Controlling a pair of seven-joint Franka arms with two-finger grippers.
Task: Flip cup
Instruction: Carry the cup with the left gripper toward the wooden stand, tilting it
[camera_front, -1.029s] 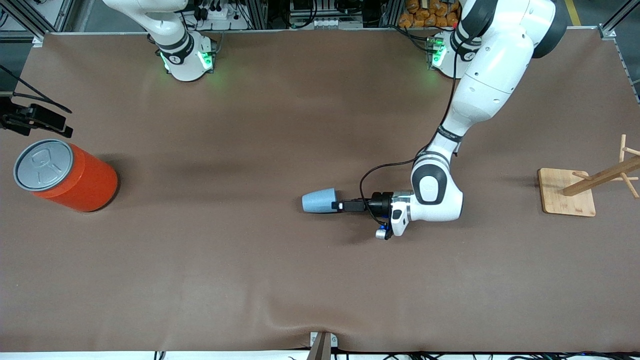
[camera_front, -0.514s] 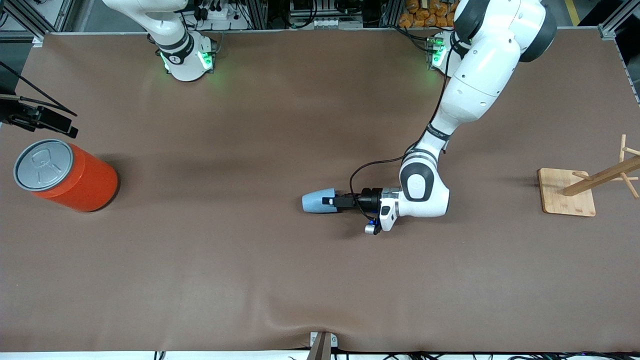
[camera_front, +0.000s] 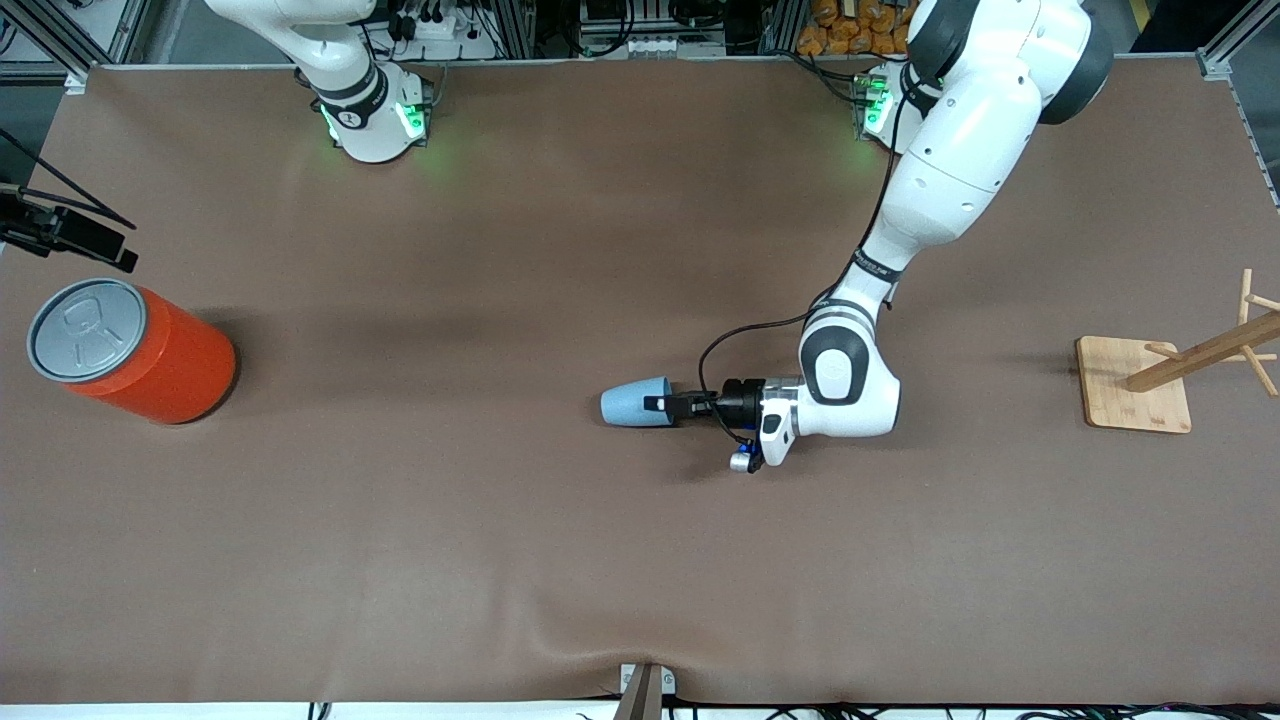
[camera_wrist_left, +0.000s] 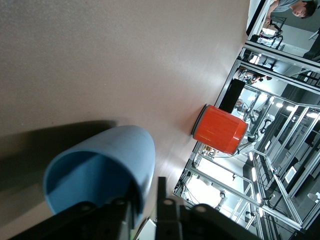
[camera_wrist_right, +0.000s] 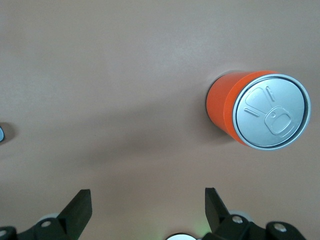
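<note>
My left gripper (camera_front: 668, 405) is low at mid-table, pinching the rim wall of the cup (camera_front: 634, 402), one finger inside the mouth, one outside. The cup lies on its side on the table (camera_front: 500, 560). My right gripper (camera_wrist_right: 147, 210) waits with fingers spread wide above the orange can (camera_front: 130, 349), at the right arm's end of the table

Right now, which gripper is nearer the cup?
Left. The left gripper is shut on the rim of the cup, which lies on its side. The right gripper waits open, high above the orange can.
</note>
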